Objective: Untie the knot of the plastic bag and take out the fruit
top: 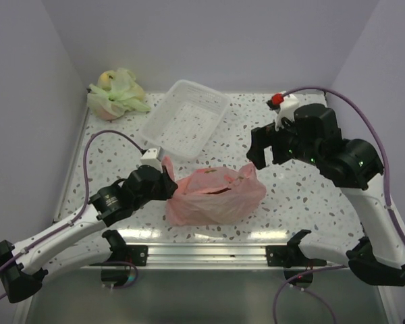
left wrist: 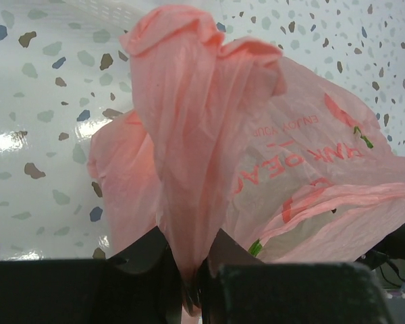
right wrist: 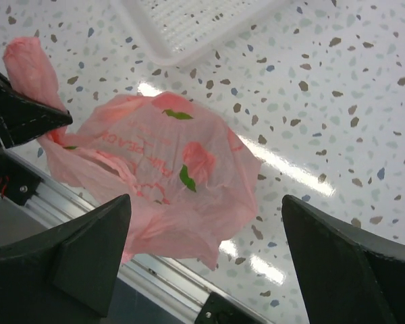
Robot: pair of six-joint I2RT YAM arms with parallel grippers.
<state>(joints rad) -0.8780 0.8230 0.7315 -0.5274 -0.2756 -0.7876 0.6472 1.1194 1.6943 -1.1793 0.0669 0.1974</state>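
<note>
The pink plastic bag [top: 216, 197] lies crumpled near the table's front edge, between the two arms. My left gripper [top: 165, 181] is shut on an upright strip of the bag's thin plastic [left wrist: 189, 135] at its left end, and the film is pinched between the jaws. My right gripper [top: 266, 154] hangs open above the bag's right end, its fingers wide apart and well over the bag [right wrist: 162, 155] without touching it. I cannot make out the knot. The fruit stays hidden inside the bag. Red print with green leaves shows on the film.
A white basket [top: 219, 101] stands behind the bag at the table's middle back. A pale green bag [top: 115, 96] holding fruit sits in the back left corner. The metal rail [top: 202, 253] runs along the front edge just beyond the bag.
</note>
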